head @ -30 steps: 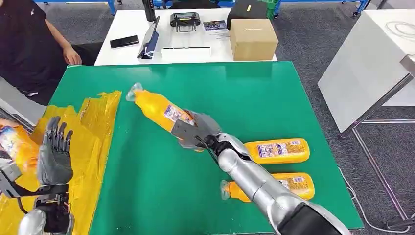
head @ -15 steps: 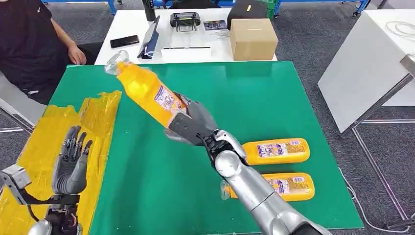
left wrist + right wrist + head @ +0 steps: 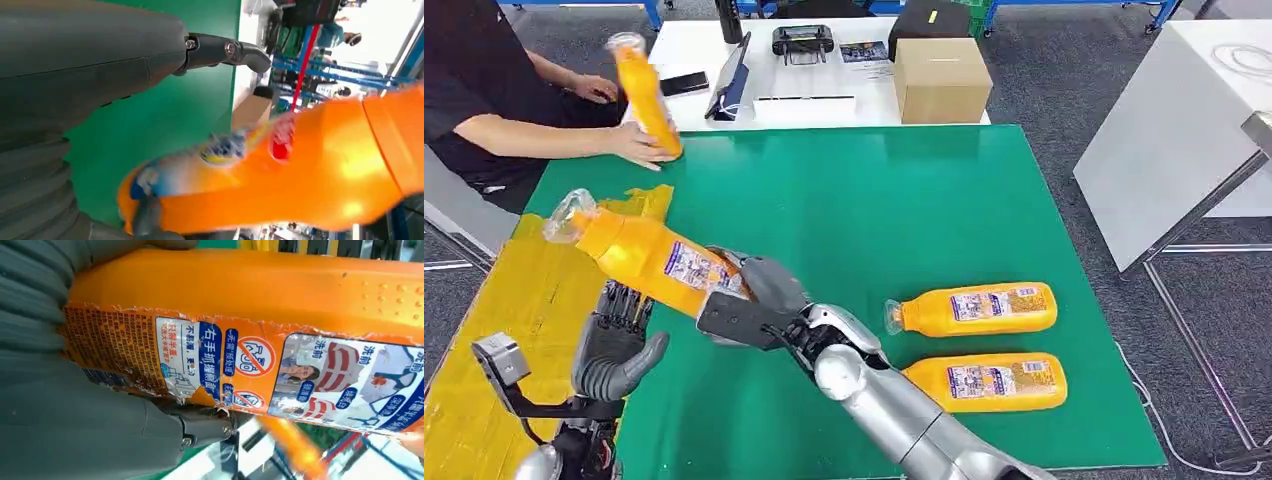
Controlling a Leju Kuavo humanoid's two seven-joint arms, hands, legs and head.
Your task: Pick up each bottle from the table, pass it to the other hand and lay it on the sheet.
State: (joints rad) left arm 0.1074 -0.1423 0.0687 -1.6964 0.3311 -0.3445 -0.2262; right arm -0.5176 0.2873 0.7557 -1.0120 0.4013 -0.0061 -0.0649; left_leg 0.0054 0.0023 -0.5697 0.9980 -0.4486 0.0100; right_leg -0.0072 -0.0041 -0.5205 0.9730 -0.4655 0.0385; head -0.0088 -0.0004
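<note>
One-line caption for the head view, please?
Right hand carries an orange bottle toward the open left hand beside the yellow sheet.

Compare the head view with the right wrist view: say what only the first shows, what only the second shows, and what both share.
Head view alone: two bottles lying on the green table, and a person's hand at the far edge.

Right wrist view alone: the label close up, with its torn edge, printed text and small pictures.

Both: the orange bottle held by the right hand, the open left hand, the yellow sheet, and another bottle at the far edge.
</note>
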